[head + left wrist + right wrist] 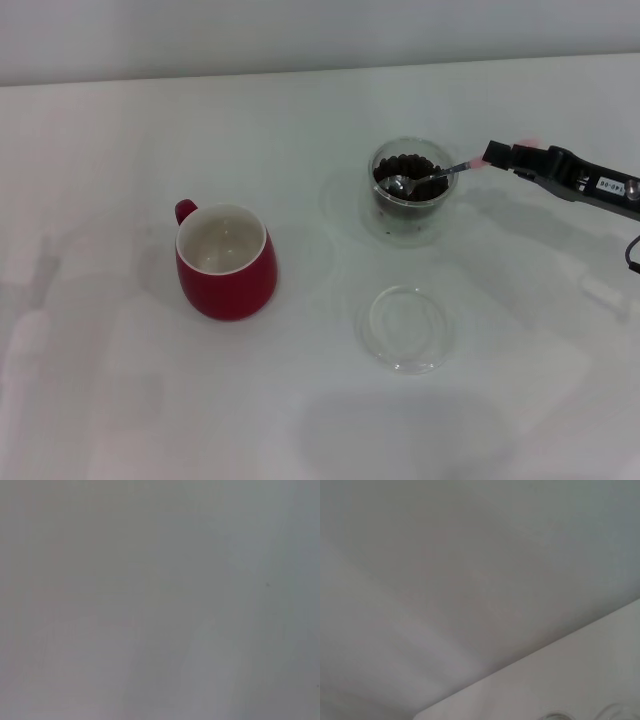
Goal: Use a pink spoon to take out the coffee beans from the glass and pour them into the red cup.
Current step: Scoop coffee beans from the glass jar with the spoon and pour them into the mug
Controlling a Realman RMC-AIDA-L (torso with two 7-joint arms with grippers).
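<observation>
- Right pincer (497,155) reaching in from the desk's right side, clamping the spoon (432,179) by its pink handle end, fingers closed tight around it.
- Spoon running from the pincer down into the glass (411,188), metal bowl lying among the beans (406,172) near the top of the heap.
- Glass sitting on the desk (120,420) toward the back right; flat clear dish (405,328) lying just in front of it, apart.
- Cup (225,260) standing well apart to the left, white inside looking bare, handle pointing back-left.
- Left pincer not showing anywhere; its wrist view giving only blank grey.
- Judging the step: scooping, with no beans yet seeming to be in the cup.
- Risking: tipping or dragging the glass if pressing the spoon sideways against its rim; spilling beans onto the desk or dish during the long carry if lifting tilted or overfilled; twisting of the slim handle in the grip.
</observation>
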